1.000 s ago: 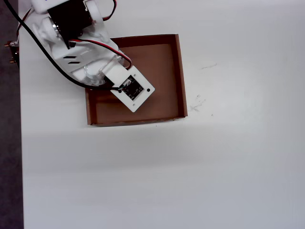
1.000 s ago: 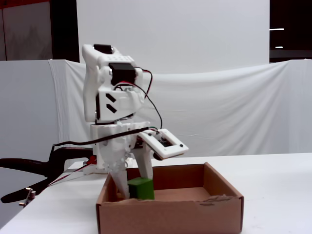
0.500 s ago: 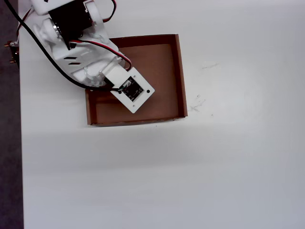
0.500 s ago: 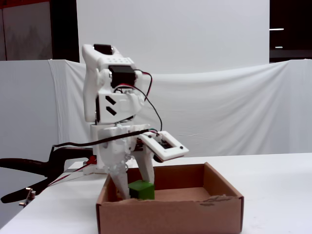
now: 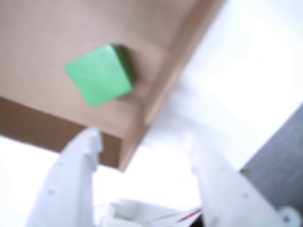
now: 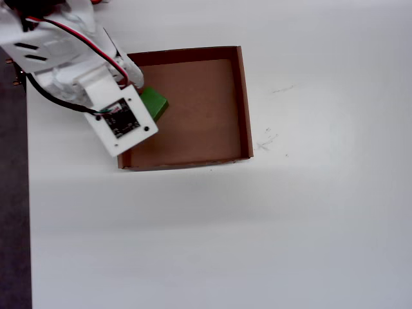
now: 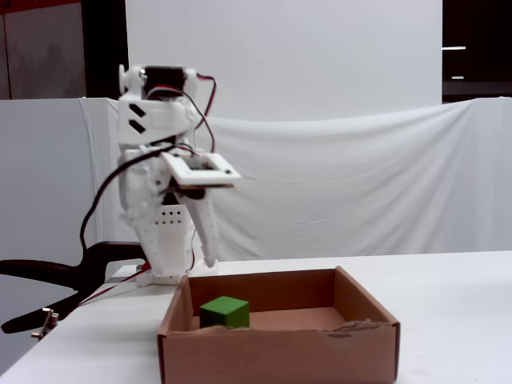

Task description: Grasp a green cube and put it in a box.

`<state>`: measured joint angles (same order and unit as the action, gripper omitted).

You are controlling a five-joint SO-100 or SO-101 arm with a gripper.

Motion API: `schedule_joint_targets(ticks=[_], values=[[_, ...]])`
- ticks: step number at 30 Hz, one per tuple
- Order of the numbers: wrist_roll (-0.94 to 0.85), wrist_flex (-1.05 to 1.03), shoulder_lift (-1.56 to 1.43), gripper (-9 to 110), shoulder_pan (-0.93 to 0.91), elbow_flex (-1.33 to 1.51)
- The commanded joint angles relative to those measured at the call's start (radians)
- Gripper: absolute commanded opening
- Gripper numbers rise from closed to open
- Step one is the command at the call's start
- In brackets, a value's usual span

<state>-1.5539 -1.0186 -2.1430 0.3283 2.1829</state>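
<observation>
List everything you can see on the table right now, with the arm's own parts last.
green cube: one, bright green, lying on the box floor near its left wall in the overhead view, free of the gripper.
box: one, brown cardboard, shallow and open-topped, on the table's upper middle in the overhead view.
table: one, white, faint scribble marks to the right of the box.
backdrop cloth: one, white, hanging behind the table in the fixed view.
arm: one, white with black and red wires, raised over the box's left edge.
gripper: one, white, open and empty, above the box's corner in the wrist view.
</observation>
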Motion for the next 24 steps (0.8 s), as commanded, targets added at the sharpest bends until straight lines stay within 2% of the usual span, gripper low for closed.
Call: schedule_joint_targets(ticks=[1,11,24], values=[[0.034,-0.055,-0.199,23,-0.080,0.078],[0.170,-0.298,-0.769,23,-0.290,0.508],[0.387,-0.259,-0.934,23,-0.327,0.646]])
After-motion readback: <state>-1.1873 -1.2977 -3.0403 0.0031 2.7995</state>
